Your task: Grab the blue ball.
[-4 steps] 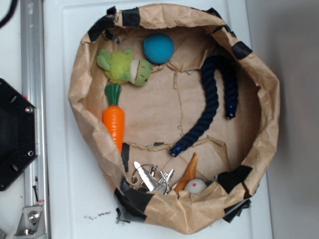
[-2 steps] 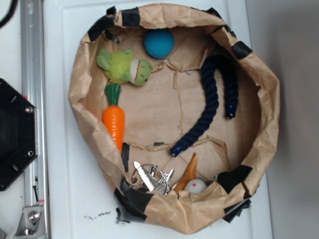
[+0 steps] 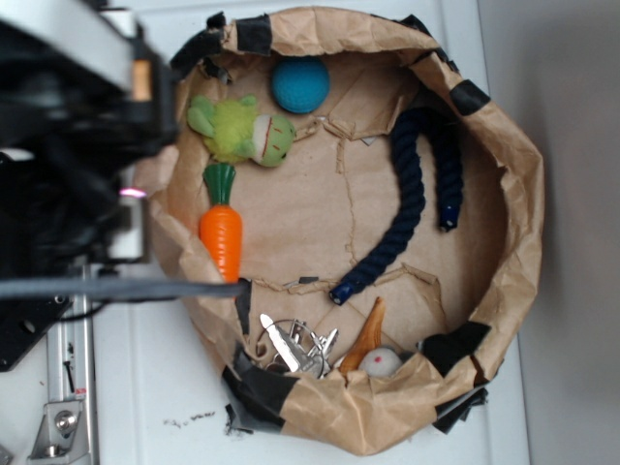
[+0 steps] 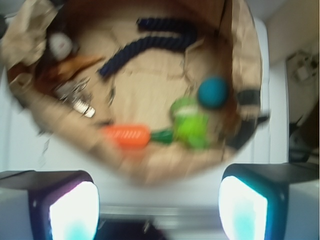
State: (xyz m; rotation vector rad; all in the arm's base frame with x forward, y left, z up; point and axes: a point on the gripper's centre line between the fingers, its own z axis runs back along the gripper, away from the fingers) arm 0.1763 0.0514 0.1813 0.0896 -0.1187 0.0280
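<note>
Exterior view showed a brown paper nest [image 3: 523,194] with taped, upturned walls on a white tabletop [image 3: 145,387]. The blue ball [image 3: 299,85] lay inside it, close under the nest's far wall, just beside the green plush toy [image 3: 242,131], with bare paper floor open toward the nest's middle. An orange carrot toy [image 3: 222,237] lay below the plush, a dark navy rope [image 3: 407,194] curved along the nest's right side, and metal keys [image 3: 298,347] sat at its near wall. The blurred robot arm [image 3: 68,145] hung over the nest's left rim. In the wrist view the gripper [image 4: 157,210] stood wide apart and empty, outside the nest, well apart from the ball.
</note>
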